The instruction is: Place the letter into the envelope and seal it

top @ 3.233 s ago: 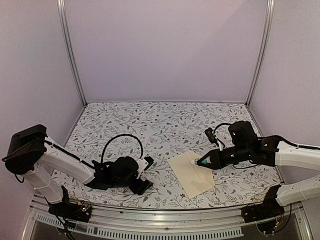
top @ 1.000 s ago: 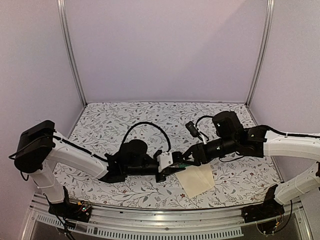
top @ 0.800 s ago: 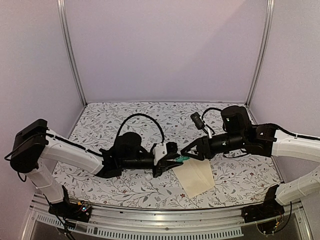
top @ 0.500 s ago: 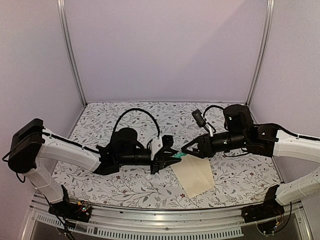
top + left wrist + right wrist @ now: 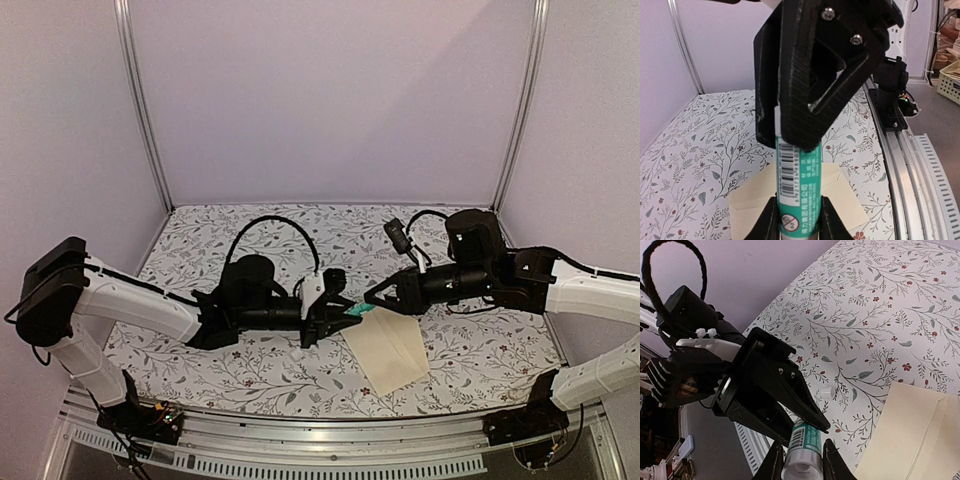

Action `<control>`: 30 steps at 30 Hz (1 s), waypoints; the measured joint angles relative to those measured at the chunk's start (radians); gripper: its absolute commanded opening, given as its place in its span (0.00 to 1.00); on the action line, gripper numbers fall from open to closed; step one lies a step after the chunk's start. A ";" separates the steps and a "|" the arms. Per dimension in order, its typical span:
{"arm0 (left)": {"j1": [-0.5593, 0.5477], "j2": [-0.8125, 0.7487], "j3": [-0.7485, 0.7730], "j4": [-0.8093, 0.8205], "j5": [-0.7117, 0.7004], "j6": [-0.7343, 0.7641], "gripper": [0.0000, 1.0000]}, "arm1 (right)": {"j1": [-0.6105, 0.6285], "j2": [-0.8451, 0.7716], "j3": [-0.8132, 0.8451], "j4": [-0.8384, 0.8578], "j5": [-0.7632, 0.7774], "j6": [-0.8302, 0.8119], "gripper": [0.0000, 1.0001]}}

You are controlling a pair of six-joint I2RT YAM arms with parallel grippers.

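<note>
A green glue stick (image 5: 357, 311) hangs in the air between my two grippers, just above the upper left corner of the cream envelope (image 5: 385, 348). My left gripper (image 5: 349, 313) is shut on one end of the stick (image 5: 797, 175), with its fingertips at the bottom of the left wrist view (image 5: 799, 220). My right gripper (image 5: 372, 300) has its fingers pressed on the other end (image 5: 805, 440), seen close up in the right wrist view (image 5: 802, 462). The envelope (image 5: 860, 200) lies flat on the table (image 5: 920, 435). The letter is out of view.
A small white cap (image 5: 827, 392) lies on the floral tablecloth (image 5: 250, 240) near the envelope's left side. Metal frame posts (image 5: 140, 110) and purple walls enclose the table. An aluminium rail (image 5: 330, 425) runs along the near edge.
The right arm carried the glue stick up and back towards the table's middle. The left gripper met it there and its jaws closed onto the stick's free end.
</note>
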State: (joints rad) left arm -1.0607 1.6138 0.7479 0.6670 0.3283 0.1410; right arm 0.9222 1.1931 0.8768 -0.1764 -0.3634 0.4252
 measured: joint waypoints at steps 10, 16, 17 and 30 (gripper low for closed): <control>-0.018 0.002 0.001 -0.001 -0.129 0.013 0.00 | 0.001 0.018 0.000 0.029 0.072 0.043 0.00; -0.076 0.047 0.023 -0.027 -0.341 0.055 0.00 | -0.002 0.065 0.000 0.037 0.130 0.132 0.00; -0.088 0.060 0.030 -0.031 -0.389 0.066 0.00 | -0.002 0.073 0.000 0.036 0.144 0.148 0.00; -0.140 0.108 0.069 -0.032 -0.589 0.122 0.00 | -0.002 0.082 -0.002 0.035 0.213 0.238 0.00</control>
State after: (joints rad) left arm -1.2007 1.7222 0.8165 0.6353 -0.2604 0.2626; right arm 0.9207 1.2755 0.8749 -0.1410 -0.1505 0.6636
